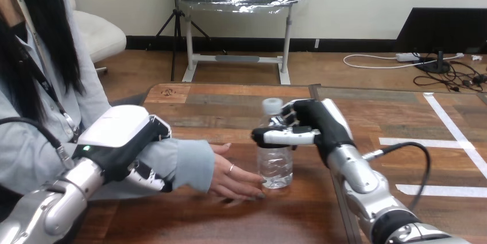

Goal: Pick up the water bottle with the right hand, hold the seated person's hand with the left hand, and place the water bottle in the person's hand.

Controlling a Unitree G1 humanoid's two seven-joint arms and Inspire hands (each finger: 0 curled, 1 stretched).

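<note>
A clear water bottle (275, 152) with a white cap stands upright on the wooden table (230, 106) near the middle. My right hand (307, 126) is wrapped round its upper part, thumb across the front and fingers behind. The person's hand (232, 176) lies on the table just left of the bottle, its fingertips touching the bottle's base. My left hand (129, 140) lies over the person's forearm in its pale blue sleeve, with my fingers (150, 179) curled under the forearm, near the cuff.
White tape lines (436, 189) mark the table's right part. A seam (336, 198) between two tabletops runs under my right forearm. The person sits at the table's left side.
</note>
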